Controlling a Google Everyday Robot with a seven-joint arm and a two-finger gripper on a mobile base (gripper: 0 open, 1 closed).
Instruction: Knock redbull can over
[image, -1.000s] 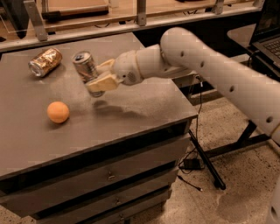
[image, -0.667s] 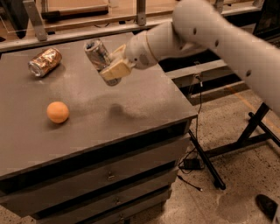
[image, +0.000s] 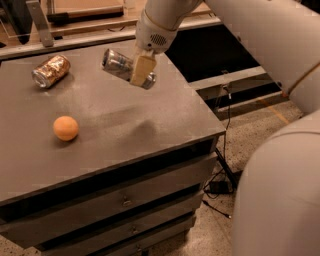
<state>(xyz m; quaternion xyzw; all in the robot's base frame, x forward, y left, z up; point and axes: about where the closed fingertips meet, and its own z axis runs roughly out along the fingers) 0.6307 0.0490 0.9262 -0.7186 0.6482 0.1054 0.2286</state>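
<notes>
The redbull can (image: 116, 62), slim and silver with its top pointing to the upper left, hangs almost on its side in the air above the back of the grey table (image: 165, 117). My gripper (image: 138, 71) comes down from the top of the view and is shut on the can's lower half. One beige finger (image: 142, 69) lies across the can's front; the other is hidden behind it. A faint shadow of can and gripper falls on the table (image: 140, 131) well below them.
A crumpled gold-brown can (image: 50, 70) lies on its side at the table's back left. An orange ball (image: 65, 128) rests at the left middle. Drawers (image: 125, 200) sit under the tabletop. Cables (image: 220, 182) lie on the floor at right, and my white arm (image: 280, 190) fills the right side.
The can was already held tilted above the table in my gripper. It now hangs higher above the table and tipped far over in my gripper.
</notes>
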